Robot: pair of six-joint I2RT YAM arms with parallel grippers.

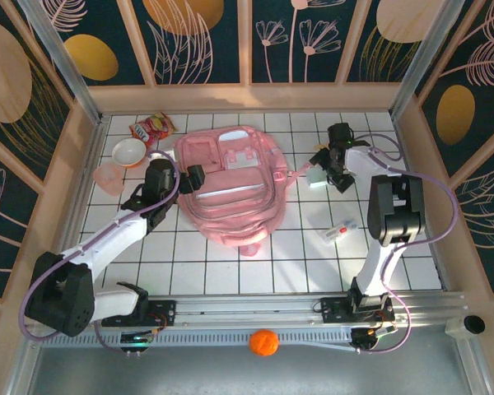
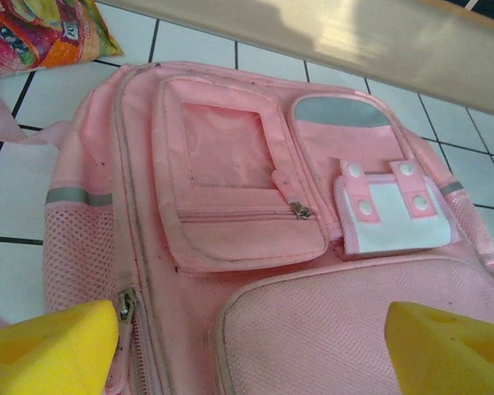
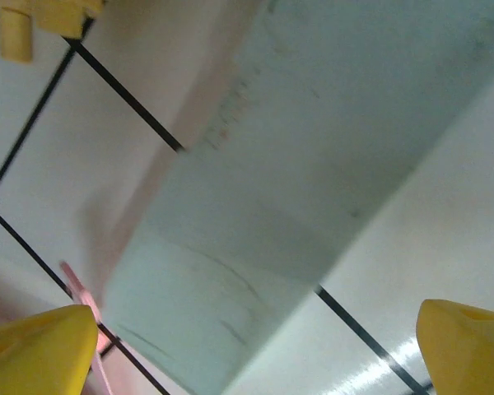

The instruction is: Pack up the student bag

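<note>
Bag [image 1: 230, 189] lies mid-surface [image 1: 230, 263], long axis near-far; left jaws spread over its left edge, so nearer; right jaws spread above a pale block [image 1: 317, 178] just right of it.

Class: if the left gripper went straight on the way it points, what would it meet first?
Probably the student bag, its front pocket panel lying just ahead of the open left gripper.
</note>
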